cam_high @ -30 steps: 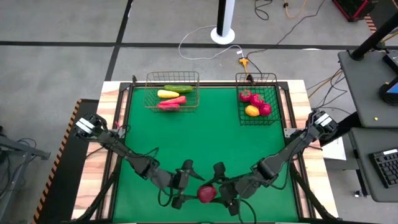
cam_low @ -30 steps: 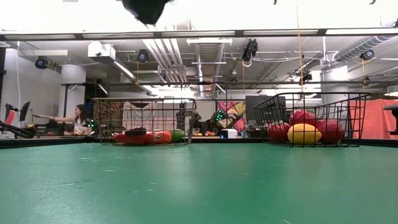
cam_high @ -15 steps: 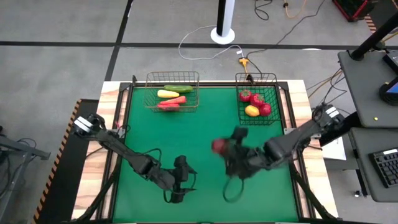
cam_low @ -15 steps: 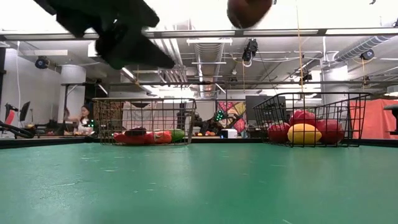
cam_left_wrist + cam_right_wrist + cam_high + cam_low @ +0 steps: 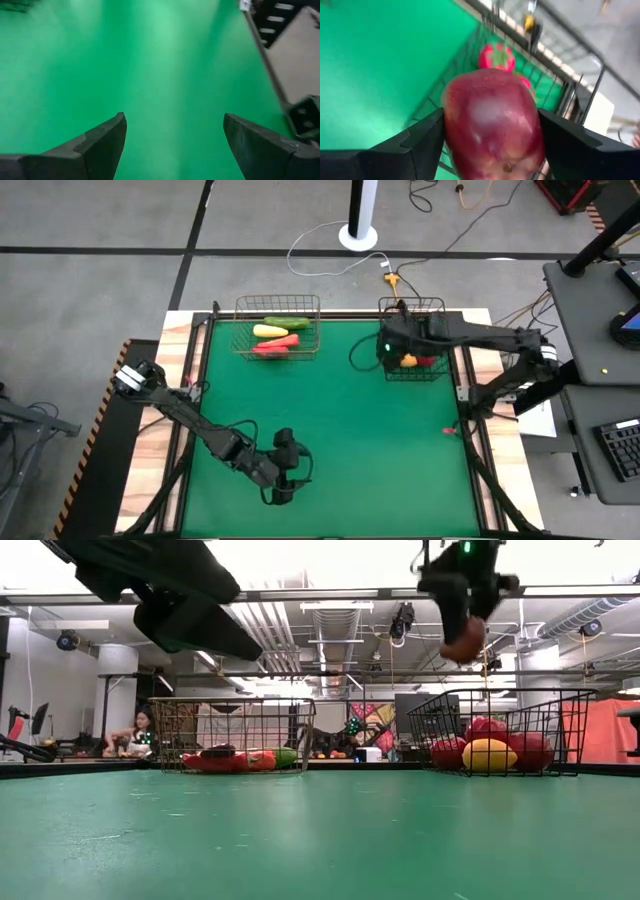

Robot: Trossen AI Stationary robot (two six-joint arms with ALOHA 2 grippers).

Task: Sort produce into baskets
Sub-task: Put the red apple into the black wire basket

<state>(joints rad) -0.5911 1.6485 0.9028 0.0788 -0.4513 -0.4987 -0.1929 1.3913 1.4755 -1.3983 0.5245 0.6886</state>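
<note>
Hovering apple [image 5: 492,122] above black basket [image 5: 505,700]

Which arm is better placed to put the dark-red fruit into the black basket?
The right. Its gripper is shut on the dark-red fruit and hangs above the black basket. The left gripper is open and empty over bare green mat at the near edge, far from both baskets.

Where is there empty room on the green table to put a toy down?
The green mat is bare between the tan basket, the black basket and the left gripper. It is crowded at the black basket, where the right gripper holds the apple.
</note>
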